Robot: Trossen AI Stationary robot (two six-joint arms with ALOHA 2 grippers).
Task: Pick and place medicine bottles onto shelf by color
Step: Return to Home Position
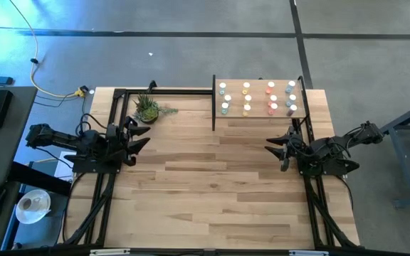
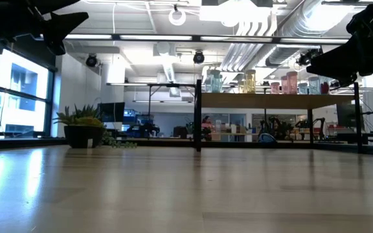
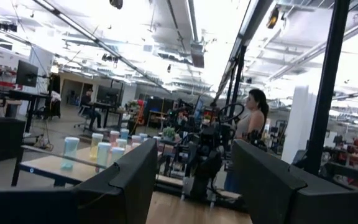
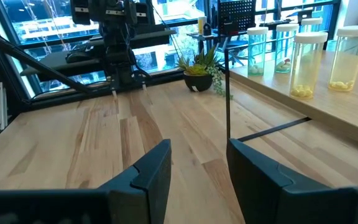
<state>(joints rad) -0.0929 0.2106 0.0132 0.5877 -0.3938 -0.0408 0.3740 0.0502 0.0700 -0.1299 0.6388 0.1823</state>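
Bottles (image 1: 270,98) are seen sorted by colour on the shelf (image 1: 235,99). The left gripper (image 1: 142,136) and right gripper (image 1: 272,144) are both open and empty, well apart from it. The arms should be drawn home slowly, clear of the shelf.

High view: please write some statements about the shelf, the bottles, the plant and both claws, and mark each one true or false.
1. All medicine bottles stand on the shelf; none stands on the tabletop. True.
2. The right claw grips a bottle. False: it is open and empty, above the tabletop near the shelf.
3. The potted plant stands on the shelf. False: it stands on the tabletop, beside the shelf.
4. The left claw is open and empty. True.
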